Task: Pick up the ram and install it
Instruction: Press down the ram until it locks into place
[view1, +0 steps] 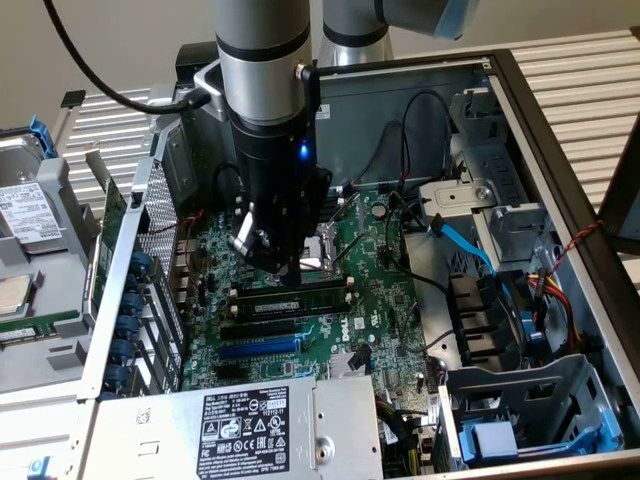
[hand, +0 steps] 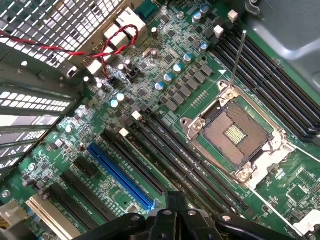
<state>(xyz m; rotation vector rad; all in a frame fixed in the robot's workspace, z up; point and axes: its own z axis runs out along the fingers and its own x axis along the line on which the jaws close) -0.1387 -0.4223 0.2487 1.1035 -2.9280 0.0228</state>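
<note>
Exterior view: the end effector (view1: 268, 262) hangs low over the motherboard (view1: 380, 300), its tip just above the ram (view1: 290, 297), which lies lengthwise in one of the slots beside the CPU socket (view1: 322, 250). Its jaws are together and I see nothing gripped between them. By my judgement this is the seating step: the stick is already in its slot, and the closed tip sits over about its middle, as if pressing down. Finishing the install would call for even downward pressure until the stick sits fully home; whether the latches have caught I cannot tell. The ram looks like a long, thin, dark green strip with a row of dark chips, running parallel to the black slots (view1: 262, 328) and the blue slot (view1: 258, 349) nearer the power supply (view1: 245, 430).
</note>
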